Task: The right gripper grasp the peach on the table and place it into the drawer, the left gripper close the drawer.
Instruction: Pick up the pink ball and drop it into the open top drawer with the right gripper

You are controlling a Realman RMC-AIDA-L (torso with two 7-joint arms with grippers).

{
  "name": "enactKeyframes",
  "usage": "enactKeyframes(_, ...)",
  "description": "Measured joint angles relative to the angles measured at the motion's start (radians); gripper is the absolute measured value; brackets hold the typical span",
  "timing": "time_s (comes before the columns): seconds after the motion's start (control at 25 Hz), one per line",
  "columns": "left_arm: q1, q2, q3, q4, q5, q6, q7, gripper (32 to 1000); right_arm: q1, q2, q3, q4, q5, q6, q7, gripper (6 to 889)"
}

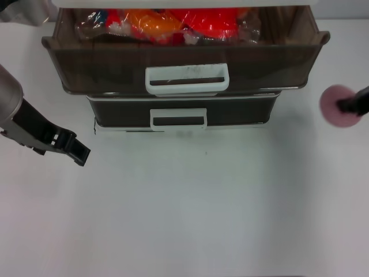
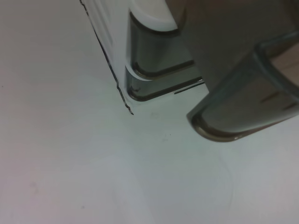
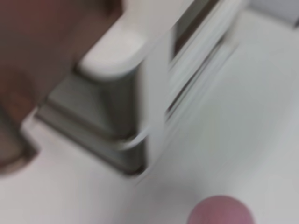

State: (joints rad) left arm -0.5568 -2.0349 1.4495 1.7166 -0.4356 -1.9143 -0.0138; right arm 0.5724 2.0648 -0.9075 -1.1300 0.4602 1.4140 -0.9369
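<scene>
Your right gripper [image 1: 350,105] is way over at the right edge of the head view, black fingertips sitting right on the peach [image 1: 338,105]. The peach is held up above the table [image 1: 190,213], off to the right of the cabinet and well clear of it. The fingers are pinching it; only a stub of the claw pokes into frame. The right wrist view only catches the top of the peach at its bottom edge, with the cabinet's corner beyond, all pretty smeared.

The drawer [image 1: 184,66] with the big white loop handle [image 1: 187,79] is pulled out toward you, and you can see orange and red wrapped packets [image 1: 173,24] sitting inside at the back. Below it is the second drawer [image 1: 181,112] with the smaller flat handle, pushed in.

Your left gripper [image 1: 74,148] is parked over the table to the front-left of the cabinet, apart from it, touching nothing. Its fingers look pressed together from the head view. The left wrist view just shows the cabinet's lower corner and the open drawer's corner sticking out past it.
</scene>
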Motion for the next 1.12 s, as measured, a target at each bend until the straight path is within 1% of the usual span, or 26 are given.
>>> enactKeyframes(0.08,0.002,0.0006,0.000,0.000,0.000,0.000,0.000,799,-0.015,0.000,0.046,-0.104,0.003,0.049,0.008,63)
enactKeyframes(0.24,0.006,0.0015,0.001,0.000,0.000,0.000,0.000,799,-0.012,-0.003,0.156,-0.285,0.010,0.139,0.005,63)
enactKeyframes(0.32,0.007,0.0024,0.002,-0.001,0.000,0.000,0.000,798,-0.009,-0.004,0.192,-0.366,0.039,0.176,0.002,64)
enactKeyframes(0.36,0.007,0.0028,0.002,-0.001,0.000,0.000,0.000,798,-0.008,-0.007,0.206,-0.404,0.077,0.203,0.001,64)
enactKeyframes(0.44,0.009,0.0028,0.002,-0.001,0.000,0.000,0.000,798,-0.008,-0.014,0.232,-0.474,0.187,0.271,0.003,64)
enactKeyframes(0.52,0.010,0.0028,0.003,-0.002,0.000,0.000,0.000,798,-0.007,-0.022,0.246,-0.523,0.284,0.329,0.011,64)
enactKeyframes(0.56,0.010,0.0028,0.004,-0.002,0.000,0.000,0.000,798,-0.005,-0.029,0.252,-0.553,0.343,0.356,0.022,64)
enactKeyframes(0.64,0.011,0.0027,0.005,-0.002,0.000,0.000,0.000,798,0.001,-0.044,0.254,-0.594,0.438,0.387,0.046,64)
enactKeyframes(0.72,0.011,0.0028,0.005,-0.002,0.000,0.000,-0.001,798,0.011,-0.060,0.251,-0.618,0.506,0.396,0.070,64)
enactKeyframes(0.84,0.011,0.0035,0.004,-0.001,0.000,-0.001,-0.001,798,0.039,-0.082,0.241,-0.625,0.584,0.401,0.096,60)
enactKeyframes(0.92,0.011,0.0039,0.003,-0.001,0.000,-0.002,-0.002,798,0.065,-0.095,0.208,-0.608,0.617,0.402,0.111,57)
enactKeyframes(0.96,0.010,0.0040,0.004,-0.001,0.000,-0.002,-0.002,798,0.078,-0.097,0.190,-0.596,0.624,0.402,0.115,55)
enactKeyframes(1.12,0.009,0.0038,0.007,0.000,0.000,-0.003,-0.004,798,0.147,-0.094,0.100,-0.481,0.619,0.402,0.117,58)
